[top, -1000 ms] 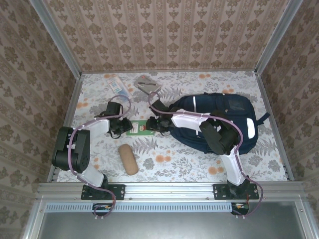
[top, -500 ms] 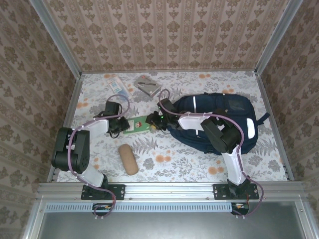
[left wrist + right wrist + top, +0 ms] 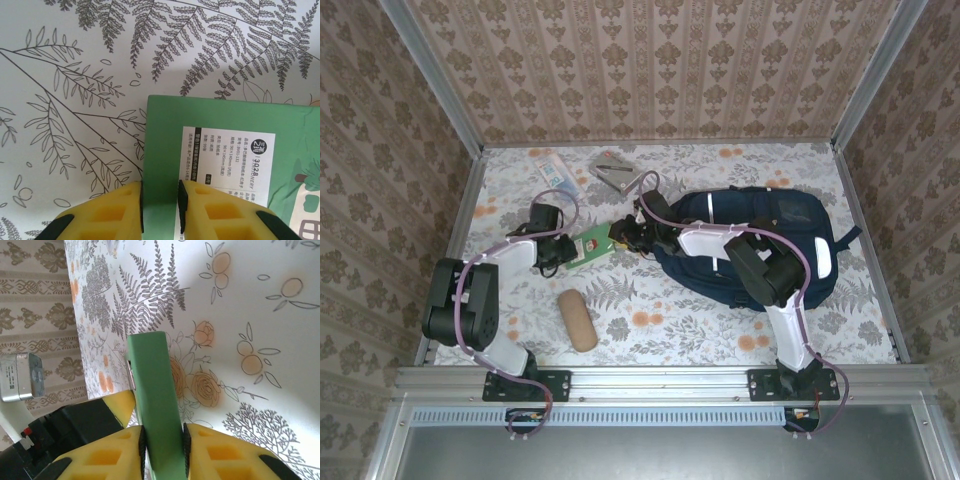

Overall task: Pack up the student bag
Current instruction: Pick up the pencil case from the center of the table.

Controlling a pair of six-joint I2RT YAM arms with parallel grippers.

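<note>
Floral tabletop (image 3: 670,330), patterned walls.
Top view: student bag (image 3: 770,225) lies flat right of centre, toward right edge. Green packet (image 3: 592,245) just left of bag, spanning between both arms.
Left wrist: left jaws pinch green packet (image 3: 200,112) at edge beside white label (image 3: 225,165).
Right wrist: right jaws pinch green packet (image 3: 150,370), seen edge-on.

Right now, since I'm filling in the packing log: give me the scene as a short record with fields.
left fingers: shut on one end of the green booklet
right fingers: shut on the booklet's other end
student bag: lying on the right half of the table, beside the booklet
bag opening: cannot tell
loose on table: tan case near the front; grey item and small packet at the back
</note>
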